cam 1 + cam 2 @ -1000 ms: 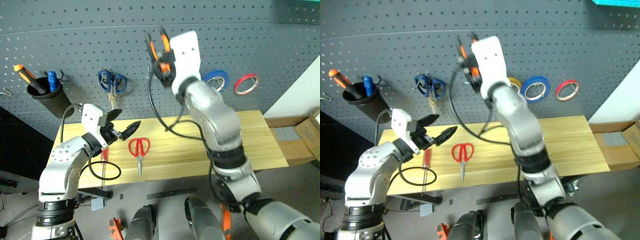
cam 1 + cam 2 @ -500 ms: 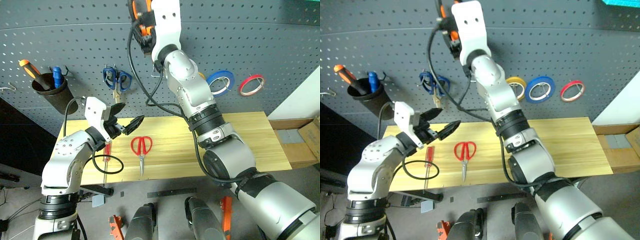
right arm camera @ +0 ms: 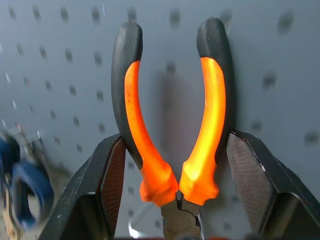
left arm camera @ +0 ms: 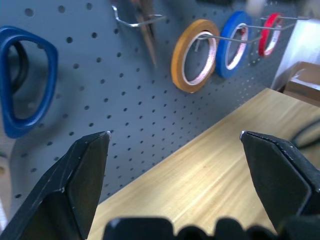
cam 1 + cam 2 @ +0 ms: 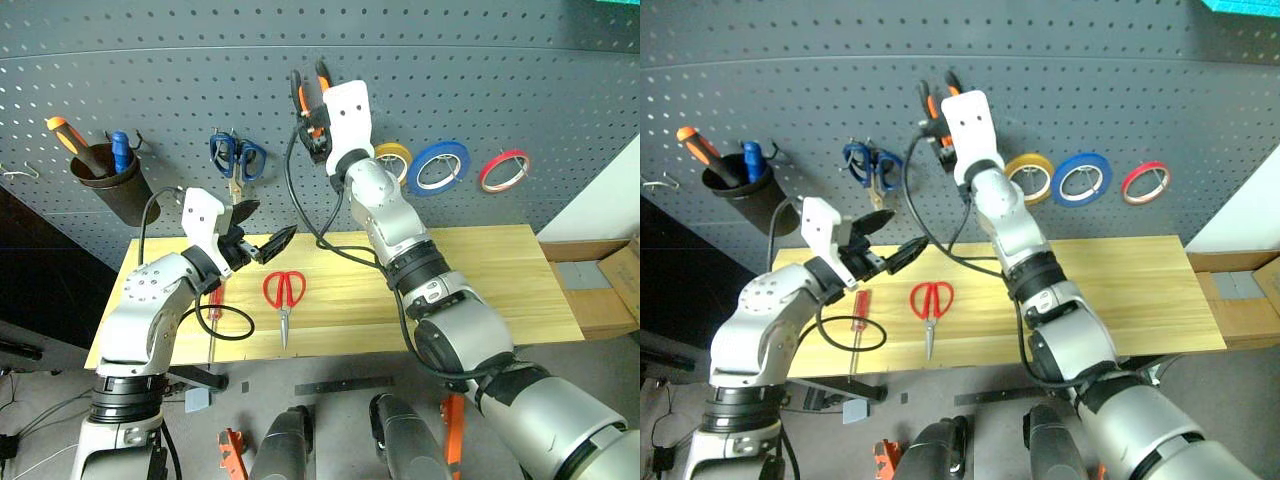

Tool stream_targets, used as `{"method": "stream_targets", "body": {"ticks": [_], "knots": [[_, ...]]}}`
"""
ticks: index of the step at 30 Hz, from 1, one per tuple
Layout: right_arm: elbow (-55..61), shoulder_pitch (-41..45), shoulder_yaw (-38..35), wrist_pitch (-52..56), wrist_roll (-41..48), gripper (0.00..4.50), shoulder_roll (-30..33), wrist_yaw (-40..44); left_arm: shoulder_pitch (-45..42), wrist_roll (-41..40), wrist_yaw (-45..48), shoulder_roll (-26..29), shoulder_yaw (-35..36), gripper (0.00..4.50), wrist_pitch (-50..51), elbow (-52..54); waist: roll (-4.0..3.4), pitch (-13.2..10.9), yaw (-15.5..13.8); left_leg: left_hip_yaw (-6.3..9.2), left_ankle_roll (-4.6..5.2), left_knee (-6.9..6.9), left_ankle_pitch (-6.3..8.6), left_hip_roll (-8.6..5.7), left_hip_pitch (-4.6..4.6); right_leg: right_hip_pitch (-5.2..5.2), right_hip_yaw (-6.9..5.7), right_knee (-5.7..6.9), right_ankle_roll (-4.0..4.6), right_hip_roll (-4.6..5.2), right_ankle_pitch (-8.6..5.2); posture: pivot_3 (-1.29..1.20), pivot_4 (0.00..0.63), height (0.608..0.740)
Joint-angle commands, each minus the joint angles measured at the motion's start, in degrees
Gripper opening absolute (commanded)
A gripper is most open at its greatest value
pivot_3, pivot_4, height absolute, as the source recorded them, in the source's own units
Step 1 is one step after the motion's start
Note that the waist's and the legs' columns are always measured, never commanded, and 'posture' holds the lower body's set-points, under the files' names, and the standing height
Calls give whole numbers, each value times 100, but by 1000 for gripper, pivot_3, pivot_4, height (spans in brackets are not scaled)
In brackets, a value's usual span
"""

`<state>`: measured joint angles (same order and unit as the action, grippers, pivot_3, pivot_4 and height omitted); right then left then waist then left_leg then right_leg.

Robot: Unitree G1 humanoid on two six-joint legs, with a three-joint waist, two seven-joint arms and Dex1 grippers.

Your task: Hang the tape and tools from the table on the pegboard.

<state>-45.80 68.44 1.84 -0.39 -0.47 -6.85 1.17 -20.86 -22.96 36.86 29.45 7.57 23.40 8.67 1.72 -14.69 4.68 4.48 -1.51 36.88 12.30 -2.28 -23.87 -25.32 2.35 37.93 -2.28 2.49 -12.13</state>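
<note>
Red tape (image 5: 503,169) found hung on pegboard (image 5: 560,80); pliers (image 3: 172,112) pinched in right gripper (image 5: 312,100) at board; scissors (image 5: 282,293), screwdriver (image 5: 212,305) left on table (image 5: 500,270); left gripper (image 5: 262,238) spread, empty

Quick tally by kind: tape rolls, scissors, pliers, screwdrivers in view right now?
Tape rolls: 3 (yellow roll, blue roll, red tape)
Scissors: 2 (blue scissors, red scissors)
Pliers: 1 (small pliers, in right gripper)
Screwdrivers: at least 2 (red screwdriver, on table; orange-handled screwdriver, in cup)
Total: at least 8

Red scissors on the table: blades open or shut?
Shut. The red scissors lie flat on the table, loops side by side, blades together in one point.
</note>
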Motion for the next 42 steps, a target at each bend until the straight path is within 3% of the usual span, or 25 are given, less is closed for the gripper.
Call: {"method": "stream_targets", "body": {"ticks": [1, 4, 10, 16, 21, 27, 33, 42], "knots": [[381, 40, 20, 186, -23, 2581, -14, -11, -102, 82, -37, -29, -12, 4500, -195, 38, 0, 0, -1, 1, 0, -1, 0, 0, 0, -1, 0, 1, 0, 0, 0, -51, 204, 740], [515, -67, 77, 444, -74, 2581, -6, 62, -119, 170, -75, -46, -65, 4500, -234, -5, 0, 0, 0, 5, 0, 0, 0, 0, 0, 0, -3, 1, 0, 0, 0, -51, 204, 740], [1146, -403, 240, 1331, -114, 4479, 111, 312, -107, 332, -155, -65, -198, 4500, -196, -38, 0, 0, 2, 3, 0, 2, 0, 0, 1, 1, -2, 1, 0, -1, 0, -71, 205, 740], [2772, -1139, 765, 2764, -110, 4479, 524, 1166, -14, 387, -327, -135, -309, 4500, 17, 112, 0, 0, 9, 4, 0, 1, 0, 1, 0, 0, -2, 1, 0, 0, 0, -81, 208, 740], [4626, -1845, 1258, 4424, 472, 4479, 1112, 2397, 358, 503, -489, 20, -570, 4500, 802, 572, 0, 0, 23, 2, 1, 1, 1, 1, 0, 1, -1, 1, -1, 0, -1, -85, 216, 740], [6454, -2588, 1262, 6175, 1553, 4479, 1590, 3084, 765, 993, -1445, -101, -1025, 4500, 2663, 513, 0, 0, 34, 7, 1, 4, 0, 5, 3, 3, -3, 2, -3, -4, -3, -97, 224, 740], [6973, -2907, 1389, 6764, 1862, 4479, 1638, 2915, 679, 1239, -2518, -1017, -820, 4500, 3655, -116, 2, 1, 27, 7, 1, 16, 0, 5, 5, 12, -4, -4, -23, -4, -15, -110, 229, 740], [7004, -2913, 1492, 6852, 1973, 4479, 1644, 2713, 289, 1626, -3114, -1617, -879, 4500, 3402, -1267, 3, 1, 24, 2, 1, 13, 0, 4, 4, 10, -3, -8, -7, -1, -4, -126, 235, 740]]}}
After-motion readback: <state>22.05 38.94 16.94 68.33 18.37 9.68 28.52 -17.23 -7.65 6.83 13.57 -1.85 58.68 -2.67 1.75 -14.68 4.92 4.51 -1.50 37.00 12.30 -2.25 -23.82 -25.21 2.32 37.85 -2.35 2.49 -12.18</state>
